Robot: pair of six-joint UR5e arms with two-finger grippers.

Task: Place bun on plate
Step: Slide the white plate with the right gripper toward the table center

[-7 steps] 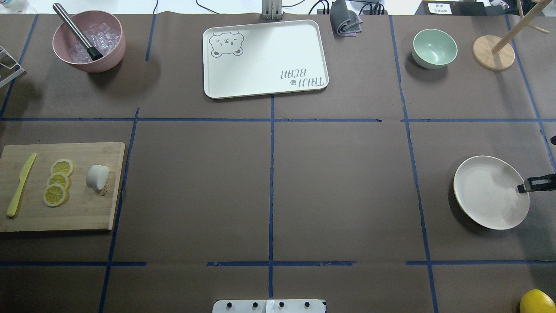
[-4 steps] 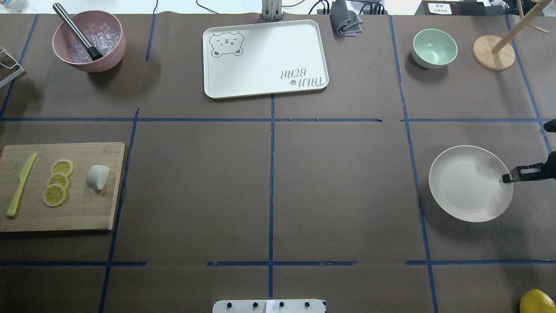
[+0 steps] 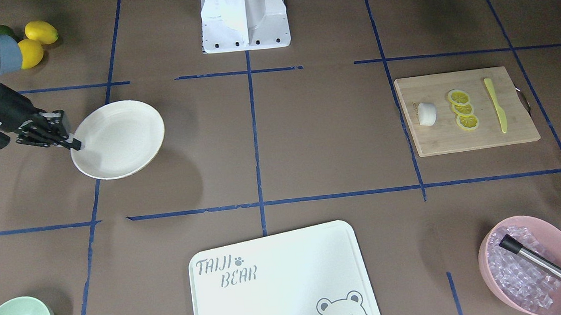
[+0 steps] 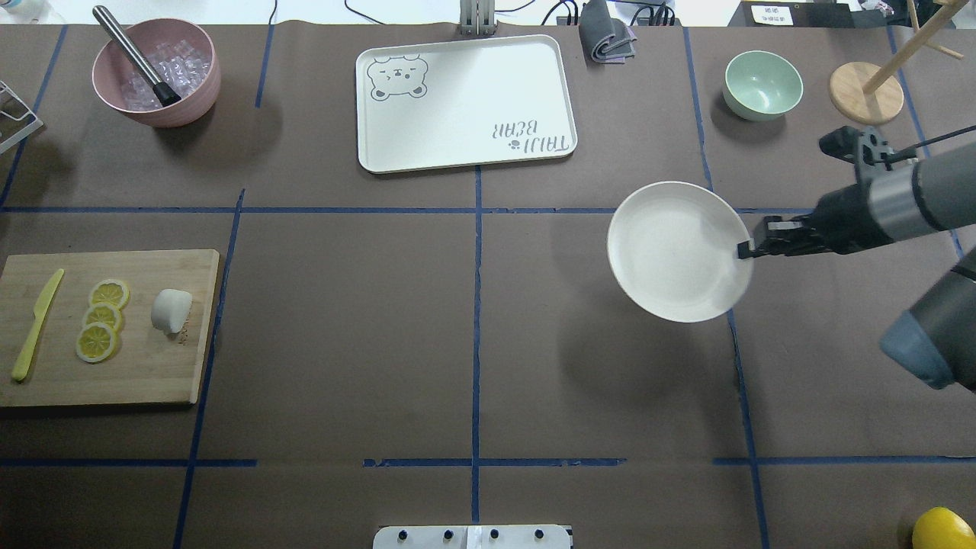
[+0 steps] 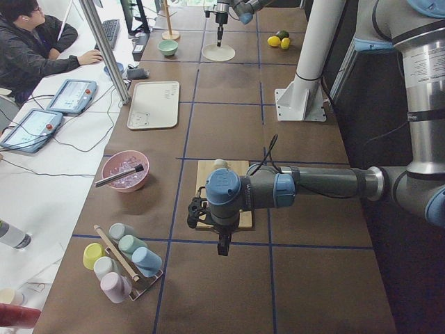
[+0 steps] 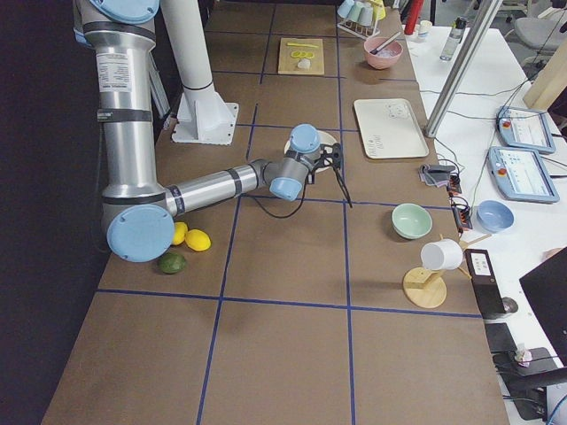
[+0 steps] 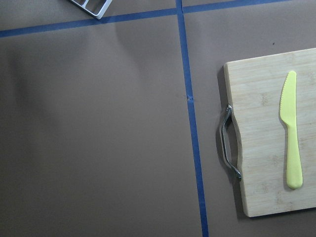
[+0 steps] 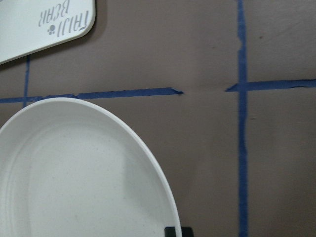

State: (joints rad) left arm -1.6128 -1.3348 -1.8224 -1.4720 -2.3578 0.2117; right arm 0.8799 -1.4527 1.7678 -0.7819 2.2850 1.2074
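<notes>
The bun (image 4: 171,310) is a small white stubby cylinder lying on the wooden cutting board (image 4: 145,374) at the table's left, beside the lemon slices (image 4: 101,319). In the front-facing view the bun (image 3: 427,114) shows at the right. My right gripper (image 4: 743,249) is shut on the right rim of the cream-white plate (image 4: 675,252) and holds it above the table, right of centre, with its shadow below. The plate (image 3: 118,139) holds nothing. My left gripper (image 5: 221,243) hangs over the table beside the cutting board's outer end and shows only in the left side view, so I cannot tell its state.
A yellow knife (image 4: 34,326) lies on the board. At the back are a pink bowl (image 4: 156,72) of ice with a metal rod, the bear-printed tray (image 4: 465,103), a grey cloth (image 4: 606,34), a mint-green bowl (image 4: 762,84) and a wooden stand (image 4: 867,91). A person (image 5: 35,42) sits across the table.
My right gripper has carried the plate leftward and toward the table's far side, from the right edge to right of centre. The bun and board have not moved.
</notes>
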